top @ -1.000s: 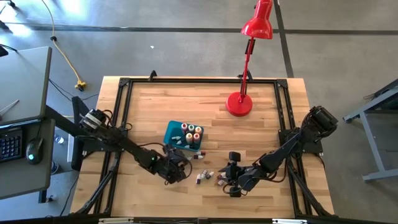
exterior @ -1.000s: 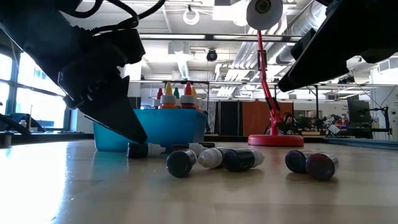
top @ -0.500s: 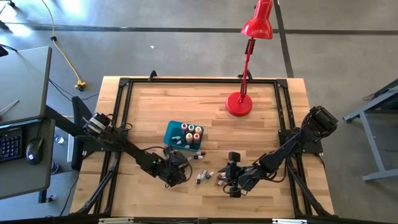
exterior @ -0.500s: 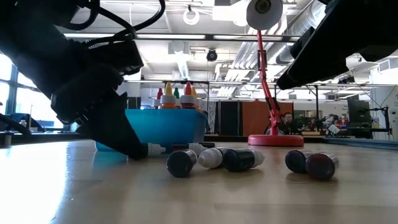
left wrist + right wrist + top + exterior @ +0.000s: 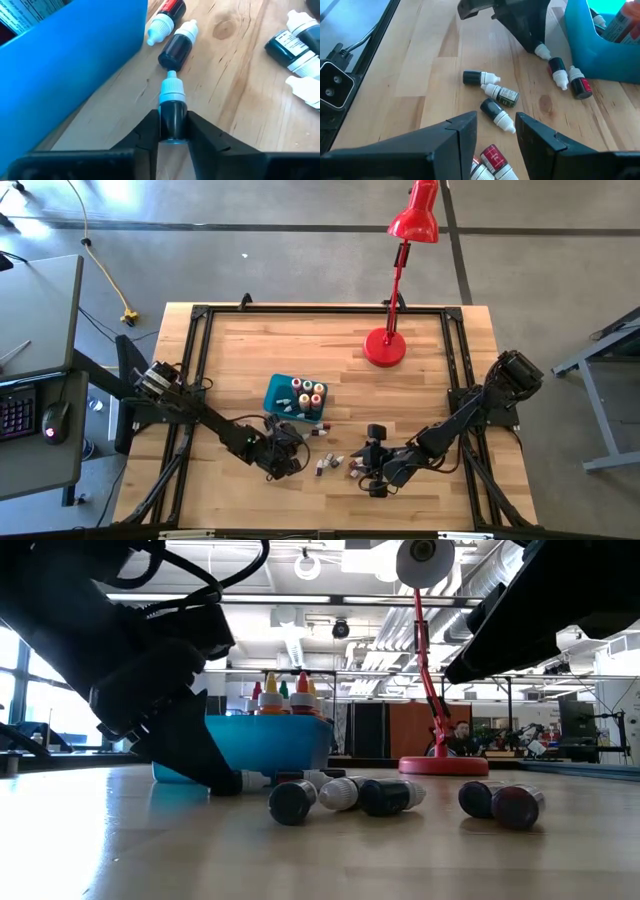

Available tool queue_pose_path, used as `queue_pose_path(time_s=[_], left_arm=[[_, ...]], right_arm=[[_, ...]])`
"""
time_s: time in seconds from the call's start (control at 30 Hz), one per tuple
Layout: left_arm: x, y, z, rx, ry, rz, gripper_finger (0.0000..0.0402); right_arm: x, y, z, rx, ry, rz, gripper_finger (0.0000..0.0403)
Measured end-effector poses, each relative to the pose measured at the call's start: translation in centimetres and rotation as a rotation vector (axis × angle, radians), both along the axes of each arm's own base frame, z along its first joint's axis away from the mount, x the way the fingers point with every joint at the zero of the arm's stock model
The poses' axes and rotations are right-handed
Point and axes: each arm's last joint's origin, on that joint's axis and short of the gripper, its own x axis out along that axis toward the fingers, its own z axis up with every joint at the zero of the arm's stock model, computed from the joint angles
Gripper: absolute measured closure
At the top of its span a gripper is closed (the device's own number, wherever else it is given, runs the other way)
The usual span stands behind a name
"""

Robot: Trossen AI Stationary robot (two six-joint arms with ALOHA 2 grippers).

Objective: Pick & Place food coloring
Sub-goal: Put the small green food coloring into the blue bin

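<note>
A dark dropper bottle (image 5: 172, 116) lying on the wooden surface (image 5: 300, 350) beside the blue tub (image 5: 65, 65) is clenched by the left end effector (image 5: 171, 131). The right end effector (image 5: 496, 132) hangs released above scattered bottles (image 5: 495, 97). Gripped near its base, the bottle could pivot or slip free when lifted.

Dark bottle (image 5: 173, 116) in left hand (image 5: 172, 131)

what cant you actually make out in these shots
- Labels on the upright bottles in the blue tub: too small in the high view, cut off by the edge in the right wrist view.
- The dark bottle between the left gripper fingers: its label is out of sight in the left wrist view.
- Right gripper: the low view shows only the arm's dark bulk, fingers blending into it.
- Bottles near the right gripper: cut off at the right wrist view's edge.
</note>
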Motion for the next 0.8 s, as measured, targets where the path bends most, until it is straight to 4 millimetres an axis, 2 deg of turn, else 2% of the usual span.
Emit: queue_pose_path(time_s=[0.1,0.2,0.43,0.63,0.8], left_arm=[[-0.1,0.0,0.5,-0.020,-0.005,-0.009,0.0346],[-0.3,0.1,1.4,-0.053,0.004,-0.028,0.0346],[-2.1,1.0,5.9,-0.081,-0.006,-0.043,0.0336],[-4.8,3.1,9.4,0.065,-0.008,0.038,0.0335],[-6.2,4.6,10.2,0.248,0.043,0.090,0.0335]], right_arm=[[0.0,0.0,0.0,0.000,0.000,0.000,0.0274],[0.0,0.0,0.0,0.000,0.000,0.000,0.0274],[0.0,0.0,0.0,0.001,-0.001,0.000,0.0274],[0.0,0.0,0.1,0.004,-0.006,-0.001,0.0274],[0.1,0.0,0.1,0.006,-0.013,-0.004,0.0274]])
